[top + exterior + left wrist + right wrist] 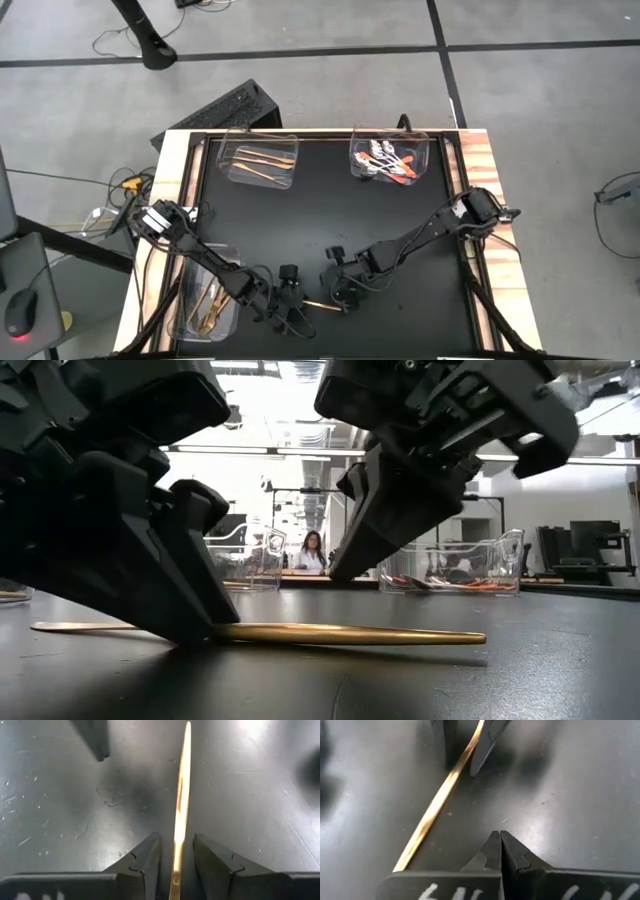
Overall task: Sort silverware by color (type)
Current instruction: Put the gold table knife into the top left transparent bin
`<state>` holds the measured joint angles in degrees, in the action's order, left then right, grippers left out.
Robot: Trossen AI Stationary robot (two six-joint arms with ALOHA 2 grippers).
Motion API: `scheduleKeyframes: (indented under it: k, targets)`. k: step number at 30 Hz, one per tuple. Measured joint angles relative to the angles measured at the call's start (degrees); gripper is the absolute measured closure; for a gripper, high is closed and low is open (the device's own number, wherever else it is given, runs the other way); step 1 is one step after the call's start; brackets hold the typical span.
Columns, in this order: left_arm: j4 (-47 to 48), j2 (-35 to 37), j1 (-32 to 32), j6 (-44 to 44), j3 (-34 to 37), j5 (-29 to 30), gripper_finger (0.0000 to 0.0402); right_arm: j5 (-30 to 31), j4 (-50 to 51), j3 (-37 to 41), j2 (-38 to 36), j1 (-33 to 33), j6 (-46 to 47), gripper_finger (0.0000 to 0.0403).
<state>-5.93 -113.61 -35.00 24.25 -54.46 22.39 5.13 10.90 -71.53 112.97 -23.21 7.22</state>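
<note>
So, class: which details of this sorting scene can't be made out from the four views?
- Gold utensil, low view: the left gripper hides its middle; fork or knife unclear.
- Near-left tray, high view: the left arm covers part of its contents.
- Far-right tray, high view: pieces too small to count.

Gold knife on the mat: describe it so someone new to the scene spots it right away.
On the black table, look at the near edge, between the two grippers. The left gripper straddles a slim gold knife lying flat there, while the shut right gripper sits beside it. It is the only utensil loose on the table; the rest sit in clear trays.
</note>
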Motion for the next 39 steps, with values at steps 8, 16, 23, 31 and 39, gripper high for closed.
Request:
scheduleKeyframes:
  k: [8,16,23,31,39]
  targets:
    - [-0.3,-0.5,0.3,-1.4,0.0,0.4,0.0388,2.5,3.9,0.0,0.0,-2.3,5.9,0.0394]
    - [-0.7,-0.5,0.4,-3.6,0.1,1.0,0.0397,7.1,2.8,0.0,0.0,-3.9,6.5,0.0394]
    - [-1.5,-0.7,0.1,-4.6,0.3,2.5,0.0399,10.4,-2.5,-0.1,-0.1,-2.2,6.5,0.0394]
    - [-1.8,-0.8,-0.1,-4.5,0.3,3.0,0.0397,10.2,-7.2,-0.1,-0.1,-1.8,6.4,0.0394]
    - [-2.6,-0.8,0.1,-5.8,0.4,2.3,0.0381,10.1,-9.5,-0.1,-0.1,-2.6,6.4,0.0394]
